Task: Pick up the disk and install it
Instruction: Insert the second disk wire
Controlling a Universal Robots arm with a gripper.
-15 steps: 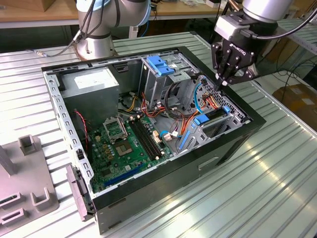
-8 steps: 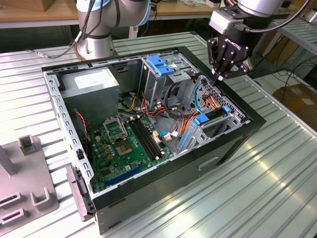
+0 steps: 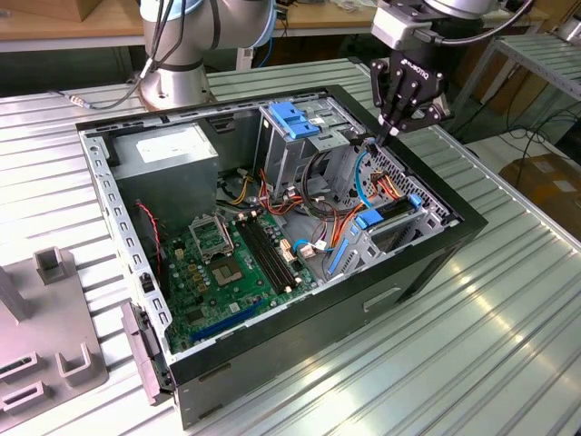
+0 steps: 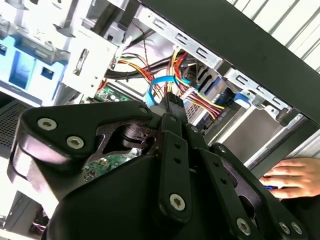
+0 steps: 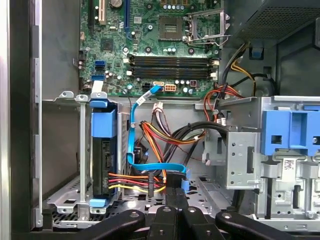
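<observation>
The disk (image 5: 104, 160) stands on edge in the drive bay at the case's front, its light-blue carrier rail (image 5: 102, 125) around it. In the exterior view the disk (image 3: 388, 214) lies low in that bay. Red, yellow and black wires (image 5: 130, 181) run to its end. My gripper (image 3: 388, 136) hangs over the case's far wall, above and behind the bay, fingers pointing down and pressed together. In both wrist views the gripper (image 5: 172, 192) (image 4: 172, 112) pinches a small black connector (image 5: 174, 179) at the end of the blue flat cable (image 5: 132, 125), a short way from the disk.
The open case (image 3: 436, 263) lies on a slatted metal table (image 3: 508, 345). Inside are the motherboard (image 3: 227, 268), a power-supply box (image 3: 168, 154) and a drive cage topped by a blue bracket (image 3: 295, 118). A person's hand (image 4: 295, 177) rests outside the case wall. A grey fixture (image 3: 45, 336) sits at the exterior view's left.
</observation>
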